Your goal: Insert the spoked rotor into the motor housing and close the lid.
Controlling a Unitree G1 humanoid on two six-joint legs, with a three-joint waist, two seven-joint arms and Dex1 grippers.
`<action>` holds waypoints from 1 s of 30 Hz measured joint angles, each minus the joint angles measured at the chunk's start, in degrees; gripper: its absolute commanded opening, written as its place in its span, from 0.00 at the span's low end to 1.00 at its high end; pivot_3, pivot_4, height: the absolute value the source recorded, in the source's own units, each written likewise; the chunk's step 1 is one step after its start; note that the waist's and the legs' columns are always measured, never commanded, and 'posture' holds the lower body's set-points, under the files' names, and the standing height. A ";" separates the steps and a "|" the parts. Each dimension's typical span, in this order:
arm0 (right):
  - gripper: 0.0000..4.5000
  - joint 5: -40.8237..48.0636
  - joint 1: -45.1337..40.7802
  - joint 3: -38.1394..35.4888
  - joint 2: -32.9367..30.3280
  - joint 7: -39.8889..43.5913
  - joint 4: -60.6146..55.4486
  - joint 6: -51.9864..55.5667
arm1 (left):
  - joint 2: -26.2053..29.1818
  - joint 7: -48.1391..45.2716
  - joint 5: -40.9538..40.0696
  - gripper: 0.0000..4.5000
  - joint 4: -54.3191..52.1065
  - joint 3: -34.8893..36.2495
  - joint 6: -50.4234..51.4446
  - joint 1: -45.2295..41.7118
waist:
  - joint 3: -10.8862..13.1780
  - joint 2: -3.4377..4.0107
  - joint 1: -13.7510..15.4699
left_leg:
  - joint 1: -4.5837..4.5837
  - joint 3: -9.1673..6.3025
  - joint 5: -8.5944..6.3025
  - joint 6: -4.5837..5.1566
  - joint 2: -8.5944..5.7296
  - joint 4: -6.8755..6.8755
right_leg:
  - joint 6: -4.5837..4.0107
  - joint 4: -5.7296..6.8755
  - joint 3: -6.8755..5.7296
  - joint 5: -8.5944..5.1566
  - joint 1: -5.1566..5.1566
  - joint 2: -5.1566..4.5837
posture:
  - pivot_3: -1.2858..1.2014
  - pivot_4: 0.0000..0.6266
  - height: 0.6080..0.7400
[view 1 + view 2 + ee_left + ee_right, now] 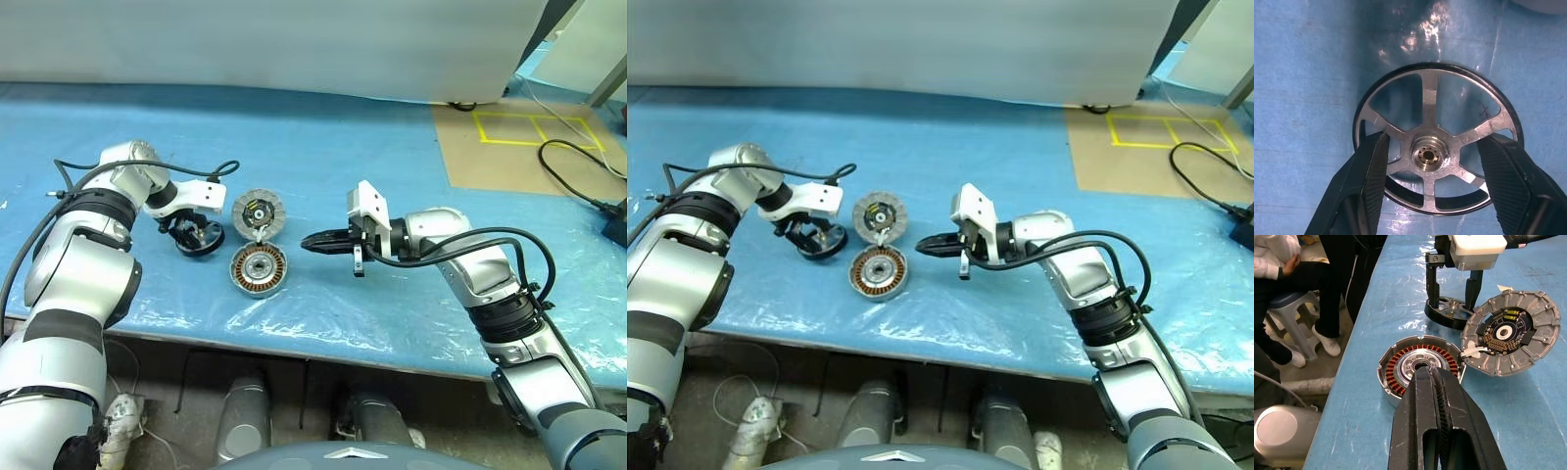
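We are looking at the spoked rotor [1437, 152] at the blue tabletop [392, 147], at about nine o'clock from the motor housing [259, 268] and well apart from it. Our left pincer [1432, 188] is pointing down over the wheel with its jaws standing partly open, one ribbed finger [1369, 181] at each side of the hub and inside the rim's outline; whether the tips are touching metal, and so whether the wheel is being gripped, we cannot tell. Our right pincer [315, 242] is hanging level at three o'clock of the housing, its jaws pressed fully together on nothing.

The housing is sitting open with its copper windings facing up, and the lid [258, 211] is lying at twelve o'clock from it, just touching it, dark inside face upward.

We are judging the rotor to be stiff, machined metal, fairly light for its width and smooth enough to slip between the pads. The thin rim is offering little surface, so we are favouring a hold across two opposite spokes near the hub, or across the hub itself, keeping the wheel level. Because the windings beneath are delicate, we are expecting to lower it squarely onto the central hub rather than dropping it.
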 measured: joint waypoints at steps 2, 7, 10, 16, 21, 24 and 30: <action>0.00 -0.20 0.09 0.02 0.01 0.11 0.99 -1.04 | 0.31 0.41 0.18 0.64 0.01 0.01 0.14 0.04 | 0.00 0.00 0.03 | 0.00 0.00 0.00 0.00 0.00 0.00 | 0.00 0.00 0.00 0.00 0.00 -0.01 | 0.52 0.24 1.00; 0.00 -1.32 0.49 0.29 0.14 1.00 4.49 -3.97 | 0.62 1.44 0.25 0.64 0.12 0.09 0.81 -0.15 | 0.00 0.00 0.04 | 0.00 0.00 0.00 0.00 -0.01 0.01 | 0.00 0.00 0.00 0.00 0.00 -0.01 | 0.52 0.24 1.00; 0.00 -1.90 0.49 0.49 0.36 1.37 5.63 -5.40 | 0.56 1.29 0.28 0.64 0.03 0.08 0.69 0.02 | 0.00 0.00 0.04 | 0.00 0.00 0.00 0.01 -0.01 0.00 | 0.00 0.00 0.00 0.00 0.00 -0.01 | 0.52 0.24 1.00; 0.00 -2.39 0.52 0.56 0.56 2.07 6.63 -6.81 | -0.27 0.61 0.13 0.64 -1.30 0.09 0.49 0.98 | 0.00 0.00 0.06 | 0.00 0.00 -0.01 0.03 0.00 0.01 | 0.00 0.01 0.00 0.00 0.01 -0.01 | 0.52 0.24 1.00; 0.00 -2.40 1.21 0.56 0.61 2.08 6.63 -6.98 | -0.16 0.65 0.17 0.52 -1.55 0.10 0.24 1.06 | -0.01 0.01 0.08 | 0.03 0.01 -0.01 0.03 -0.01 0.01 | -0.01 0.01 0.00 0.00 0.02 -0.02 | 0.52 0.24 1.00; 0.00 -2.43 1.33 0.55 0.61 2.08 6.78 -7.35 | -0.17 0.89 0.15 0.52 -1.54 0.18 0.30 1.06 | -0.01 0.01 0.10 | 0.04 0.01 -0.01 0.03 -0.01 0.01 | -0.01 0.02 0.01 0.00 0.03 -0.02 | 0.52 0.24 1.00; 0.00 -2.69 1.34 0.55 0.72 2.07 7.96 -8.29 | -0.17 0.85 -0.03 0.52 -1.55 0.43 0.39 1.06 | 0.00 0.01 0.10 | 0.03 0.01 -0.01 0.03 -0.01 0.03 | -0.01 0.02 0.00 0.00 0.03 -0.02 | 0.52 0.24 1.00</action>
